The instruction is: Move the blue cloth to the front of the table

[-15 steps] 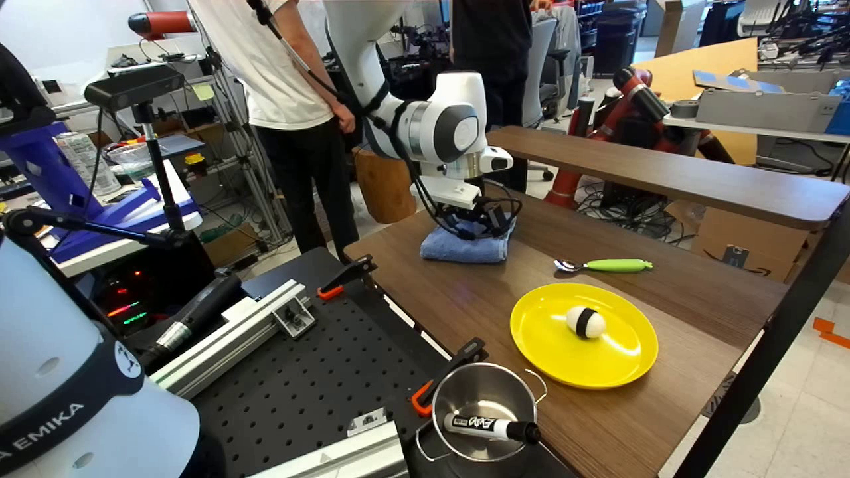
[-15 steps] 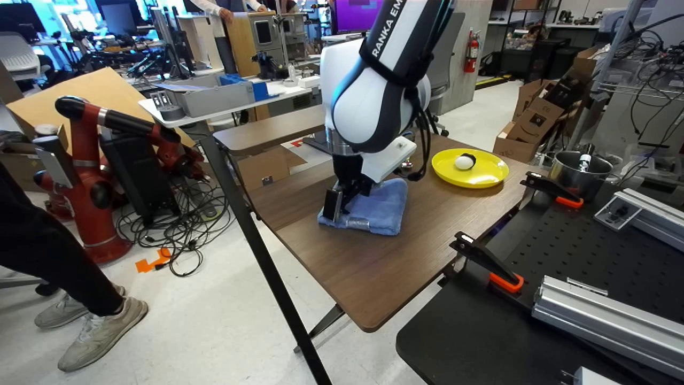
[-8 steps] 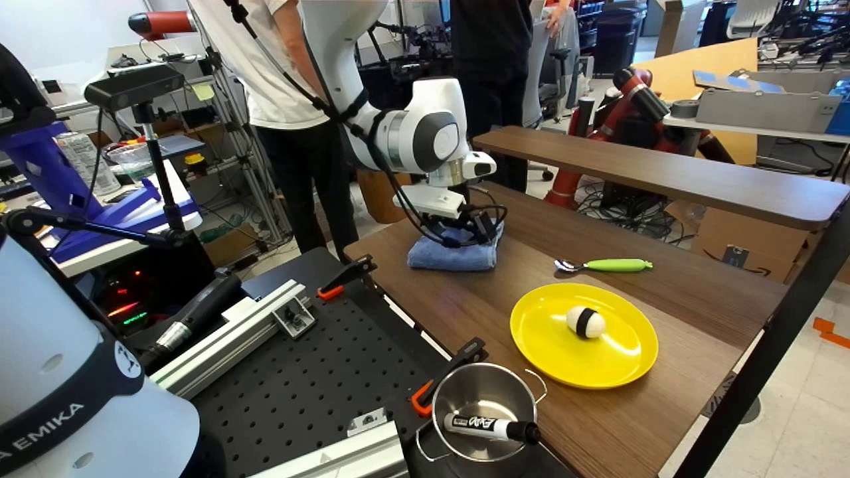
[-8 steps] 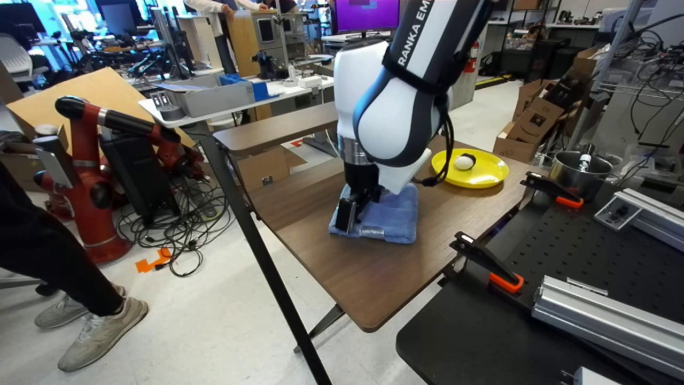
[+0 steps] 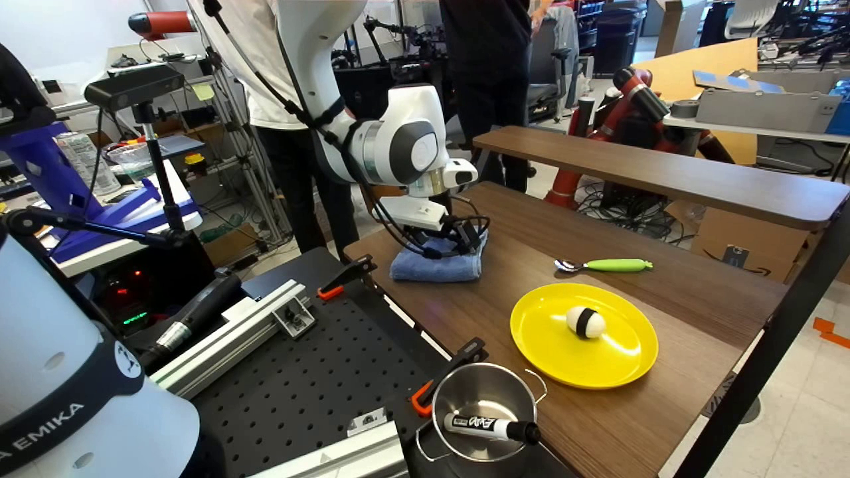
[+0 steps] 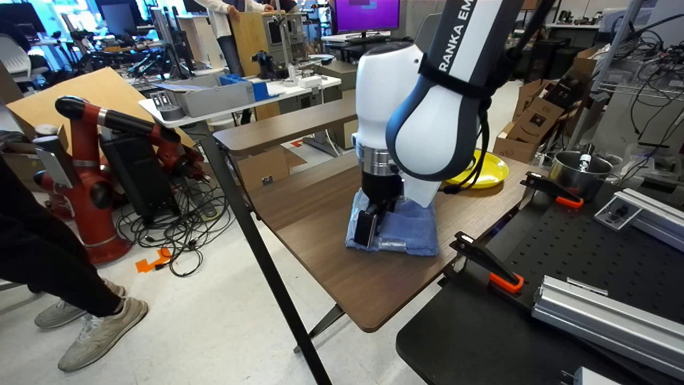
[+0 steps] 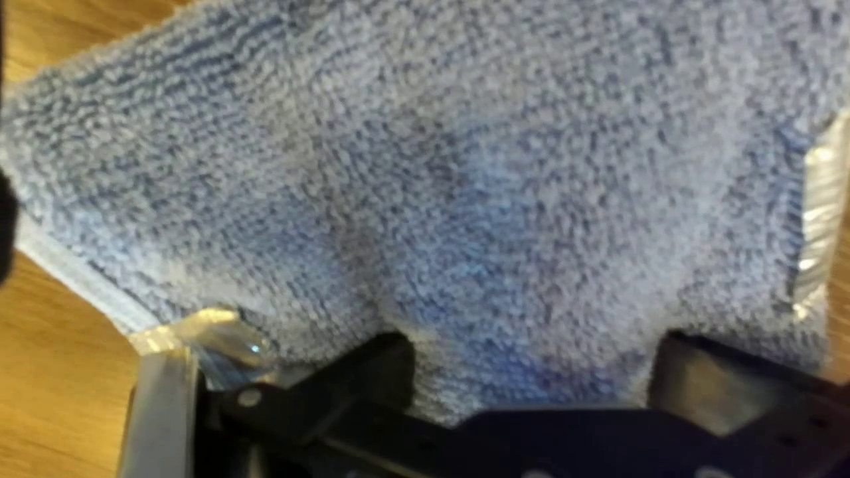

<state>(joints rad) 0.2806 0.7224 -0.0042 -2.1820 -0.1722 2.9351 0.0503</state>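
Cloth [image 6: 411,227] is right below the end effector [image 7: 534,355], which looks to be pressing down on it with its jaws open. Both have shifted over the tabletop [image 6: 368,283] toward the arm base [image 5: 86,372] since a sec ago, so the move's prob. underway; front edge unclear. Text: "A EMIKA" on base, partial "RANKA EM" on arm link [image 6: 470,48] above end effector; marker [image 5: 488,426] in pot [image 5: 458,392], well apart from it, prob. EXPO.

I catch glare on the plate [image 5: 554,348] near the desk's [image 5: 488,305] clamped edge; my wrist view blurs the blue cloth [image 7: 451,192].
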